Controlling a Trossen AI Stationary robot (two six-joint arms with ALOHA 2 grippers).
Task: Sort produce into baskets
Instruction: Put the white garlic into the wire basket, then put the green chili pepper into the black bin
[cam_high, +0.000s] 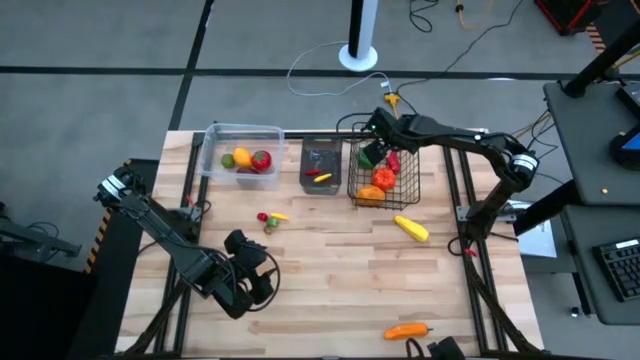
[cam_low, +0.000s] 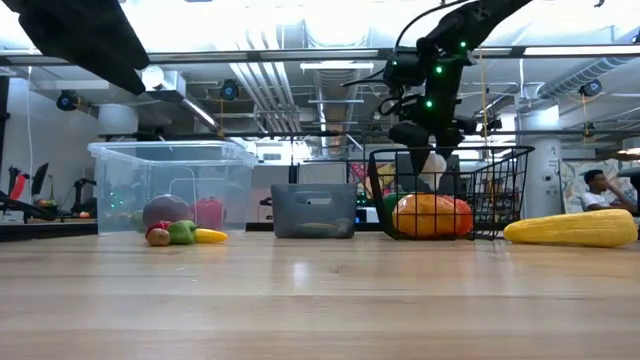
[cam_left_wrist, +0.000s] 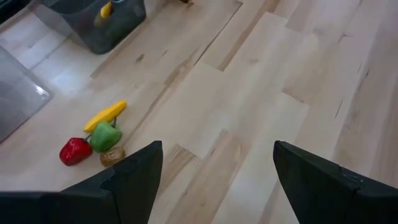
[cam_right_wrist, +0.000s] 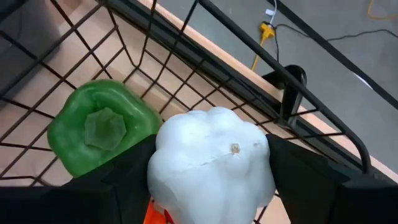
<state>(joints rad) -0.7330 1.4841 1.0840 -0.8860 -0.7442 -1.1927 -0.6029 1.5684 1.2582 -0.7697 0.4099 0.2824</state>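
With the right gripper (cam_right_wrist: 208, 186) pinching the white garlic (cam_right_wrist: 211, 162) over the wire-mesh basket (cam_high: 384, 170) at upper centre-right, lower it inside beside the green pepper (cam_right_wrist: 99, 127) before releasing (left gripper (cam_left_wrist: 214, 186) waits spread, lower left).

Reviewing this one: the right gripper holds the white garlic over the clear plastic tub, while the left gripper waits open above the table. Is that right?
Not quite. The right gripper holds the white garlic over the black wire-mesh basket, not the clear plastic tub; the right wrist view shows mesh wires and a green pepper right below it. The left gripper does wait open above the table.
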